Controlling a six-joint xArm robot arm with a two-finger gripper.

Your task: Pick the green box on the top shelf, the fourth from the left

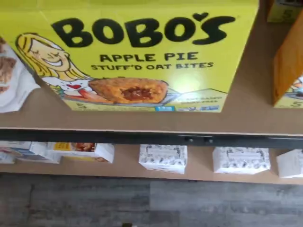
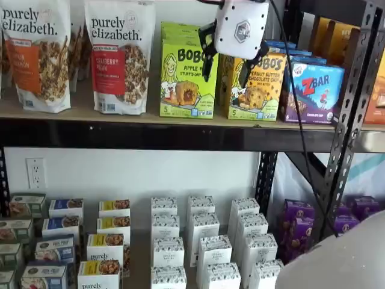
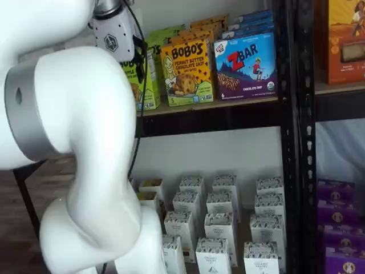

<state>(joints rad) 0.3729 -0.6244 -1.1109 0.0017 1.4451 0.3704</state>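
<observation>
In the wrist view, the green box (image 1: 137,54) fills most of the frame's upper half, its front reading "BOBO'S Apple Pie Stuff'd Oat Bites" with the cartoon girl and the filled oat bite. It stands upright on the tan board of the top shelf (image 1: 246,118), close behind the black front beam. An orange carton (image 1: 287,71) stands beside it, apart from it. The claw's fingers do not show here.

In a shelf view, the claw (image 2: 227,60) hangs in front of the top shelf (image 2: 150,135), its white body above and two black fingers spread with a plain gap between them. One finger lies over the right edge of the green box (image 2: 183,78); the other lies over the left part of the yellow-orange Bobo's carton (image 2: 258,90). The fingers grip nothing. A blue Zbar box (image 2: 314,90) sits further off on the carton's far side, and the granola bags (image 2: 117,54) stand past the green box.

In a shelf view, the arm (image 3: 80,142) hides most of the green box (image 3: 149,85). The claw (image 3: 138,57) shows side-on, just in front of that box.
</observation>
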